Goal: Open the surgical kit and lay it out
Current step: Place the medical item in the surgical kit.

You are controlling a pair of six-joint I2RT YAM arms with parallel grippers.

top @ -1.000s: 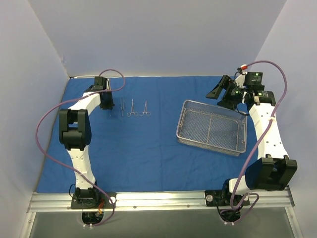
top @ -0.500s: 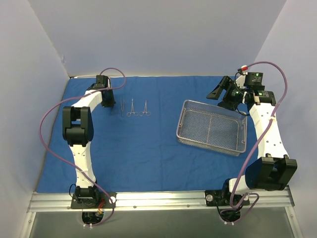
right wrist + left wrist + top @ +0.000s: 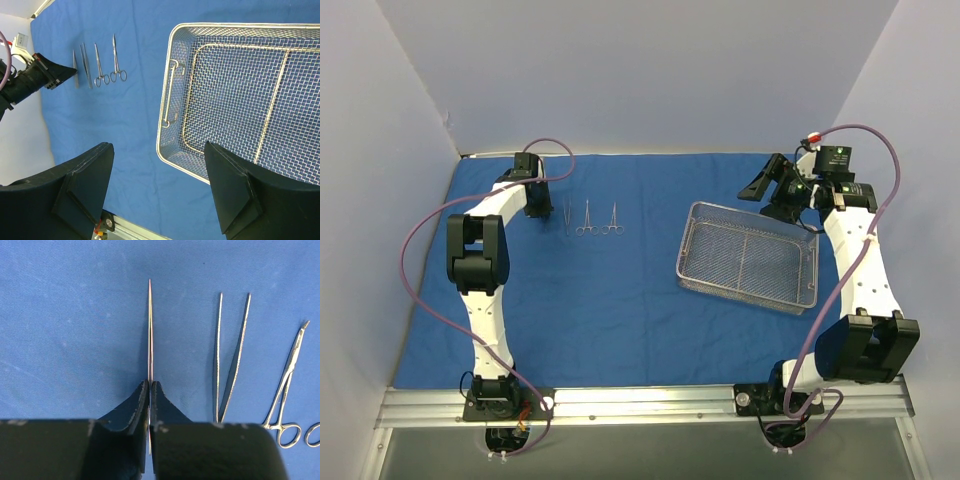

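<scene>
**Left wrist view: tool held in line with the row**

The left gripper [image 3: 150,386] is clenched on a thin tool [image 3: 149,330]. The tool sits edge-on and parallel to the tweezers [image 3: 231,355] just beside it, probably to keep the row on the cloth [image 3: 70,315] even. A clamp [image 3: 288,380] lies beyond. The right gripper [image 3: 157,150] hangs spread above the empty tray [image 3: 172,100], well apart from the row. Nothing stands in the way.

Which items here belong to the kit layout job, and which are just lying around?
Job: blue cloth wrap, wire-mesh tray, thin instrument in the left gripper, tweezers, two ring-handled instruments.
Not the job: purple cables, mounting rail, both rig fixtures.
</scene>
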